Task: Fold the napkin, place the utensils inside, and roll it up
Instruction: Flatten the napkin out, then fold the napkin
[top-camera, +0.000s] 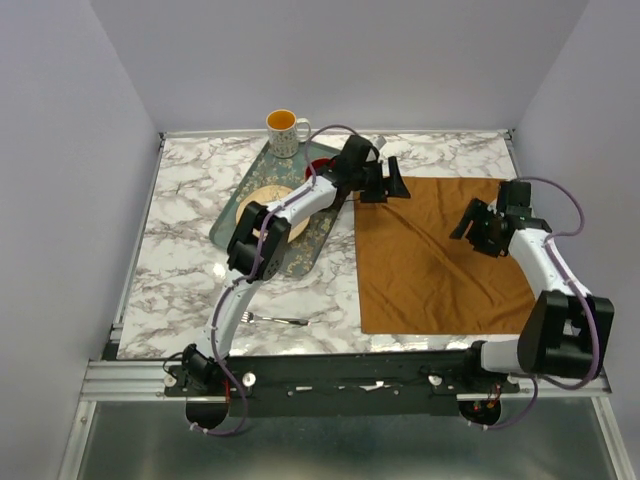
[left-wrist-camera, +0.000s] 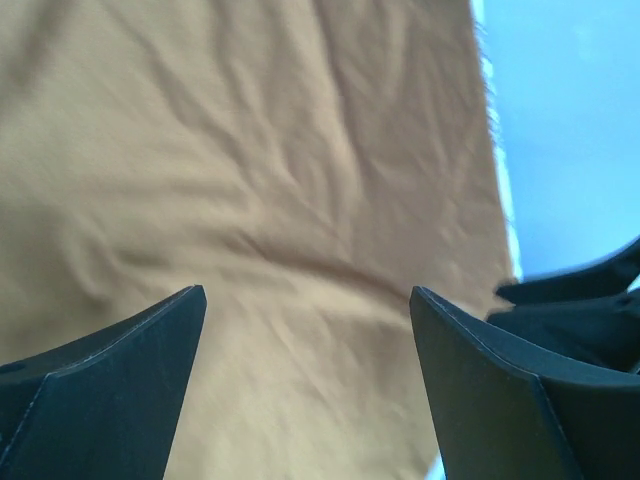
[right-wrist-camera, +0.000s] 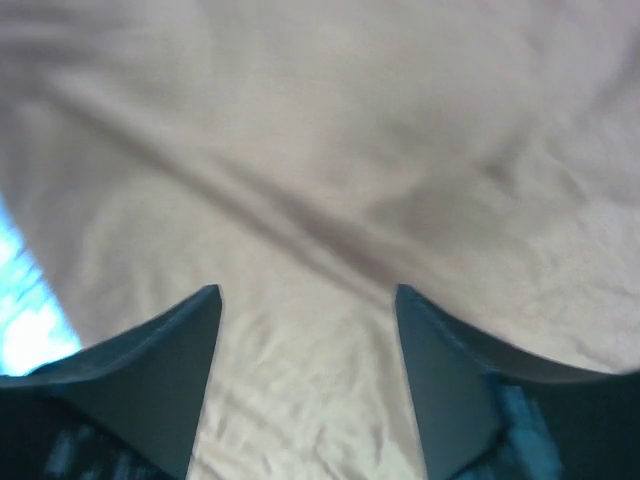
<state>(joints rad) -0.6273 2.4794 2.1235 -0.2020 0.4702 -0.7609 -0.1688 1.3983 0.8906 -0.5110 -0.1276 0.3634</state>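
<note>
The rust-brown napkin lies spread flat on the right half of the marble table. My left gripper hovers over its far left corner, open, with only wrinkled cloth showing between its fingers. Over the napkin's right side hangs my right gripper, also open and holding nothing; cloth fills its view. A slim silvery fork rests on the bare marble near the front edge, left of the napkin.
A dark green patterned tray sits left of the napkin with a round tan plate on it. At the tray's far end stands a white mug. The left arm reaches over the tray.
</note>
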